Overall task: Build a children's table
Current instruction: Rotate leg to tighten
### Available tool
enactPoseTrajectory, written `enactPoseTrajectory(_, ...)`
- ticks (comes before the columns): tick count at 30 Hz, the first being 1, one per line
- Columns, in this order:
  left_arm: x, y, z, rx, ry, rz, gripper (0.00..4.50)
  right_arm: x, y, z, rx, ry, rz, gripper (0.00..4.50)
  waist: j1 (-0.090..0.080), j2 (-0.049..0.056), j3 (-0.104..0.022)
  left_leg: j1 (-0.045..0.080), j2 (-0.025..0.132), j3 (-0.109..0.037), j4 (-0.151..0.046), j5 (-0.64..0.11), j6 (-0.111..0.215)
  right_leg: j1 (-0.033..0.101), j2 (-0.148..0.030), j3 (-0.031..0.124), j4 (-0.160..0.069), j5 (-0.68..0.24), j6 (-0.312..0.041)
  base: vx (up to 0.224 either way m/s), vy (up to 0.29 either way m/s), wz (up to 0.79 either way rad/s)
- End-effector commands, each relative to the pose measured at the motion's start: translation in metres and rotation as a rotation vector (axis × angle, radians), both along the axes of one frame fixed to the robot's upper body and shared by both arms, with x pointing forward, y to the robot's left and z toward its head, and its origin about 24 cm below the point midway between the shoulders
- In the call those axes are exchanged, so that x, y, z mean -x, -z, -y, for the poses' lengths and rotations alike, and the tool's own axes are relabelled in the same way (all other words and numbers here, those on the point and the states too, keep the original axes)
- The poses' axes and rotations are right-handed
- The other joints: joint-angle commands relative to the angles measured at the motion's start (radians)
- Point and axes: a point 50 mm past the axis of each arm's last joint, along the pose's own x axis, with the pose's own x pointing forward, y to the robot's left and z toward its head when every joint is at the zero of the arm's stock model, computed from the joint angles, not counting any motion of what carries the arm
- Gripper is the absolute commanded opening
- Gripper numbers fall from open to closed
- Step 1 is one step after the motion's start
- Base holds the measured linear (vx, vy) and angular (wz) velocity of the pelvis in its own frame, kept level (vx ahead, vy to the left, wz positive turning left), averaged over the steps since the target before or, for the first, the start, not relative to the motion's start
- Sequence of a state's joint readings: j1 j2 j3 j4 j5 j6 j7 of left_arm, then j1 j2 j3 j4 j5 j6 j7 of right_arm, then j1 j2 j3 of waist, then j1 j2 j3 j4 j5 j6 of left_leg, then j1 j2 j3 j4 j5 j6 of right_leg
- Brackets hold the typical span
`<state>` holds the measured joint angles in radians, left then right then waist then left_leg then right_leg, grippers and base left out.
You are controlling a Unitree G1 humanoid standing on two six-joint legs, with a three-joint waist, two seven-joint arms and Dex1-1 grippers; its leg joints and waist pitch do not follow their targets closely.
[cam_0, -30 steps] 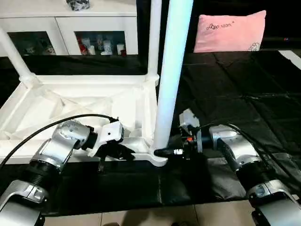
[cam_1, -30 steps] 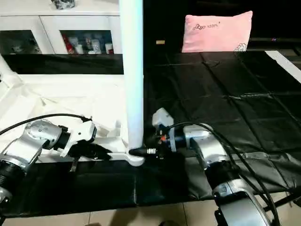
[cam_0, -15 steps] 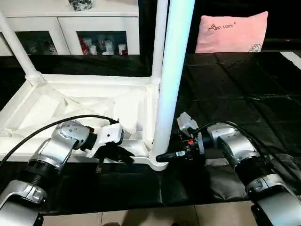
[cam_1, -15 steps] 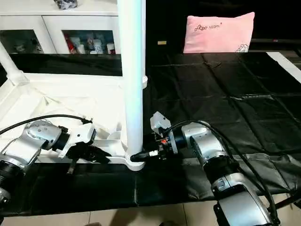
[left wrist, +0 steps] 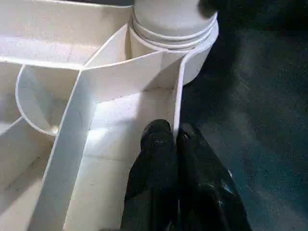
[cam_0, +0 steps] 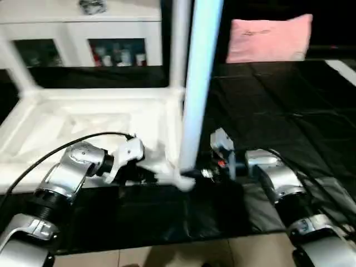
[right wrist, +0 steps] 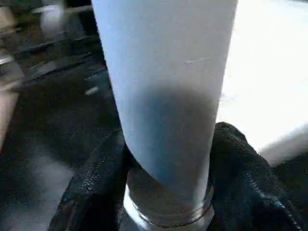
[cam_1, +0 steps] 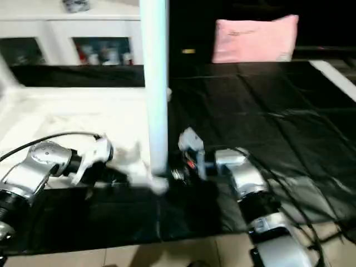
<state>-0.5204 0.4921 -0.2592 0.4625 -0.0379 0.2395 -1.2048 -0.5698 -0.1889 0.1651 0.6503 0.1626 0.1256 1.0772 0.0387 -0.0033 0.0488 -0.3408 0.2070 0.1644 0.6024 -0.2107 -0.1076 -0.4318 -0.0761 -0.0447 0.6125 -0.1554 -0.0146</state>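
**A:** Nearest the camera, what sits on the black sheet?

**B:** Two silver forearms reach in over glossy, creased black sheeting [cam_0: 289, 111]. The left tool [left wrist: 175, 139] has its two black fingers pressed together, pinching the thin upright edge wall of the tabletop [cam_0: 83, 119] close to the near corner.

**A:** And the right one?

**B:** The right tool [right wrist: 168, 159] has its dark, textured fingers [right wrist: 240, 159] on either side of the near leg [cam_0: 197, 83], low down, just above the ringed base. They hug the tube on both flanks, so it is clamped on that leg.

**A:** How does the tabletop lie?

**B:** Upside down, ribbed underside facing up: thin white plastic walls cross into compartments, with a curved rib beside the round corner socket [left wrist: 173, 29]. The near leg, a smooth pale tube, stands upright in that socket.

**A:** Farther back?

**B:** A second leg [cam_0: 179, 44] rises upright from the far corner behind it, and a third [cam_0: 14, 64] slants up at the far left corner. Beyond stands a white glass-door cabinet [cam_0: 83, 39] with small items inside, and to the right a soft pink cushion [cam_0: 270, 38].
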Motion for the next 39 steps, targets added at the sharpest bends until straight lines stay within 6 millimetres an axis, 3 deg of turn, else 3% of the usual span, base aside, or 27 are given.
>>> enactPoseTrajectory(1,-0.016,-0.006,0.023,0.07,-0.171,0.068,0.0,0.0,0.018,-0.038,0.006,0.123,-0.118,2.11,-0.005,-0.001,-0.055,-0.018,0.001,0.003,-0.082,-0.225,-0.012,0.067,-0.044,0.027,-0.085,-0.452,-0.147,0.0,0.0,0.0)
enactPoseTrajectory(3,-0.02,-0.007,0.028,0.081,-0.223,0.077,0.0,-0.002,0.022,-0.043,0.021,0.188,-0.139,2.11,-0.014,-0.002,-0.056,-0.016,-0.005,0.001,-0.08,-0.232,-0.007,0.065,-0.043,0.023,-0.094,-0.512,-0.118,0.0,0.0,0.0)
enactPoseTrajectory(8,-0.036,-0.012,0.047,0.111,-0.376,0.121,0.0,-0.01,0.038,-0.053,0.134,0.418,-0.181,2.1,-0.02,-0.006,-0.057,-0.011,-0.007,0.004,-0.076,-0.24,0.015,0.054,-0.04,0.022,-0.101,-0.522,-0.115,0.0,0.0,0.0)
enactPoseTrajectory(13,-0.041,-0.016,0.054,0.105,-0.406,0.152,0.0,-0.016,0.036,-0.055,0.109,0.508,-0.206,2.08,-0.022,-0.001,-0.06,-0.013,-0.002,0.003,-0.08,-0.246,0.024,0.057,-0.04,0.023,-0.093,-0.44,-0.141,0.0,0.0,0.0)
enactPoseTrajectory(14,-0.04,-0.016,0.054,0.097,-0.399,0.158,0.0,-0.017,0.034,-0.055,0.087,0.508,-0.208,2.41,-0.02,0.002,-0.06,-0.014,-0.001,0.005,-0.079,-0.243,0.029,0.057,-0.04,0.025,-0.091,-0.408,-0.153,0.0,0.0,0.0)
enactPoseTrajectory(15,-0.04,-0.016,0.054,0.096,-0.397,0.158,0.0,-0.017,0.034,-0.055,0.084,0.508,-0.208,2.41,-0.019,0.001,-0.061,-0.014,-0.001,0.005,-0.08,-0.238,0.031,0.059,-0.041,0.025,-0.088,-0.385,-0.164,0.0,0.0,0.0)
enactPoseTrajectory(19,-0.036,-0.012,0.047,0.062,-0.333,0.154,0.0,-0.025,0.023,-0.037,0.01,0.498,-0.156,2.95,-0.017,0.002,-0.06,-0.014,0.0,0.005,-0.08,-0.254,0.039,0.061,-0.042,0.025,-0.089,-0.384,-0.176,0.0,0.0,0.0)
enactPoseTrajectory(22,-0.033,-0.008,0.041,0.038,-0.289,0.144,0.0,-0.029,0.02,-0.02,0.053,0.503,-0.097,3.17,-0.014,0.001,-0.065,-0.018,0.002,0.007,-0.077,-0.202,0.047,0.064,-0.042,0.026,-0.08,-0.299,-0.204,0.0,0.0,0.0)
enactPoseTrajectory(26,-0.026,-0.004,0.03,0.013,-0.204,0.139,0.0,-0.03,0.013,0.004,0.07,0.433,-0.026,3.53,-0.009,0.0,-0.068,-0.02,0.001,0.009,-0.074,-0.166,0.067,0.071,-0.043,0.026,-0.076,-0.242,-0.221,0.0,0.0,0.0)
enactPoseTrajectory(30,-0.015,-0.003,0.021,0.012,-0.04,0.109,0.0,-0.022,0.0,0.019,0.044,0.223,0.056,3.83,0.003,0.002,-0.074,-0.022,0.005,0.012,-0.067,-0.101,0.105,0.074,-0.042,0.025,-0.058,-0.095,-0.273,0.0,0.0,0.0)
enactPoseTrajectory(32,-0.012,-0.002,0.018,-0.007,0.016,0.101,0.0,-0.017,-0.004,0.023,0.046,0.131,0.072,3.99,0.005,0.001,-0.069,-0.021,0.007,0.014,-0.069,-0.123,0.106,0.073,-0.04,0.022,-0.061,-0.115,-0.276,0.0,0.0,0.0)
enactPoseTrajectory(36,-0.004,-0.001,0.009,-0.034,0.133,0.059,0.0,-0.009,-0.011,0.029,0.062,-0.033,0.07,4.18,0.016,0.006,-0.062,-0.014,0.013,0.014,-0.074,-0.187,0.079,0.067,-0.044,0.023,-0.074,-0.263,-0.238,0.0,0.0,0.0)
enactPoseTrajectory(39,0.001,-0.001,0.005,-0.028,0.206,0.021,0.0,-0.006,-0.017,0.029,0.048,-0.108,0.063,4.18,0.026,0.005,-0.064,-0.011,0.015,0.013,-0.075,-0.187,0.067,0.066,-0.044,0.024,-0.071,-0.256,-0.235,0.0,0.0,0.0)
